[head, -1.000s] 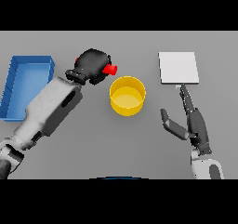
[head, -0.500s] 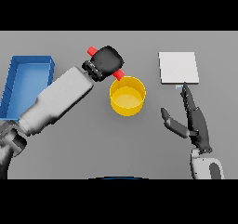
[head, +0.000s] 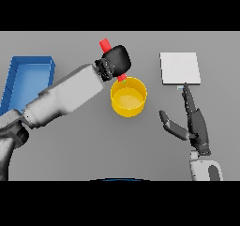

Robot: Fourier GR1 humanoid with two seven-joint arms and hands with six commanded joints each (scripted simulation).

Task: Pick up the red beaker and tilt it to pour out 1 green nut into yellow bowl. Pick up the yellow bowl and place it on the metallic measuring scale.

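Observation:
My left hand (head: 116,62) is shut on the red beaker (head: 106,45), which is tilted steeply, its mouth pointing down at the far left rim of the yellow bowl (head: 128,96). A small green nut (head: 124,81) shows right at the beaker's mouth, over the bowl's rim. The bowl stands on the table at the centre. The metallic measuring scale (head: 180,68), a light square plate, lies to the bowl's right and farther back. My right hand (head: 192,123) is open, just in front of the scale, with fingers straight and thumb spread.
A blue tray (head: 29,78) lies at the left side of the grey table. My left forearm (head: 65,96) stretches across the space between the tray and the bowl.
My left hand has carried the beaker to the right, over the bowl's rim, and tipped it further. A green nut now shows at its mouth. The right hand stays still.

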